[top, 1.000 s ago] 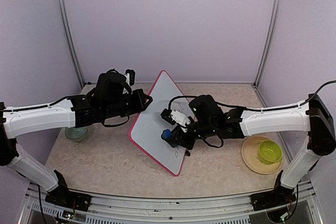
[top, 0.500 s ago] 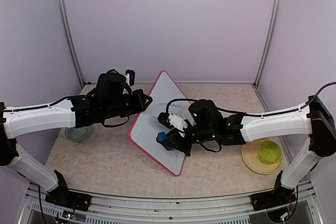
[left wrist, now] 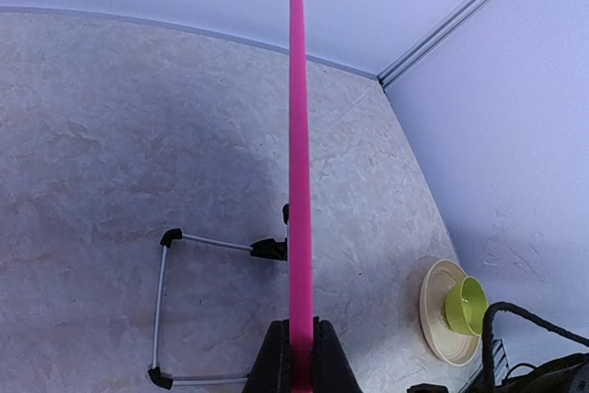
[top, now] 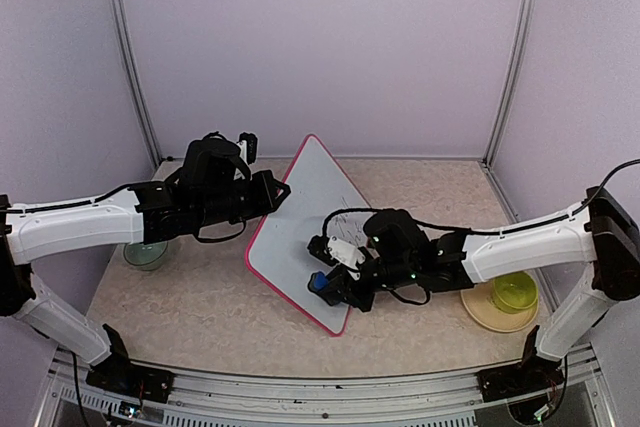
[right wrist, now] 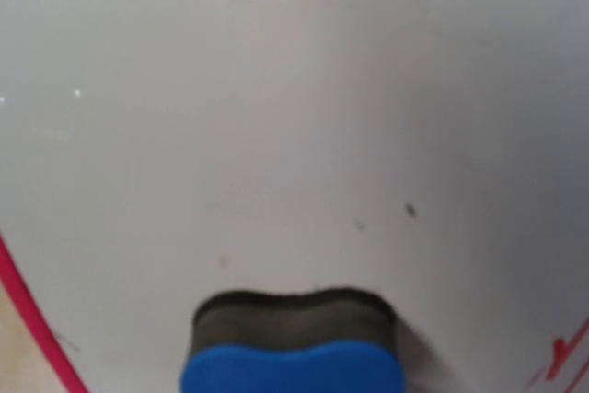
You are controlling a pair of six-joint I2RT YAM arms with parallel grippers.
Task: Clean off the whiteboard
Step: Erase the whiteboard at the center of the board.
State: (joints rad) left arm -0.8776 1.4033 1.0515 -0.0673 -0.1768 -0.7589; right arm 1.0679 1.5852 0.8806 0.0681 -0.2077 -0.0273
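Both arms reach inward; left claw (top: 283,190) pinched tight; right claw (top: 322,283) closed, angled downward.

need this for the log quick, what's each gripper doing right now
left gripper: closed on the whiteboard edge
right gripper: closed on the eraser, felt side against the whiteboard

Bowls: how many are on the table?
2: a pale green bowl at the left, partly covered, and a lime bowl on the tan plate at the right. More could be hidden.
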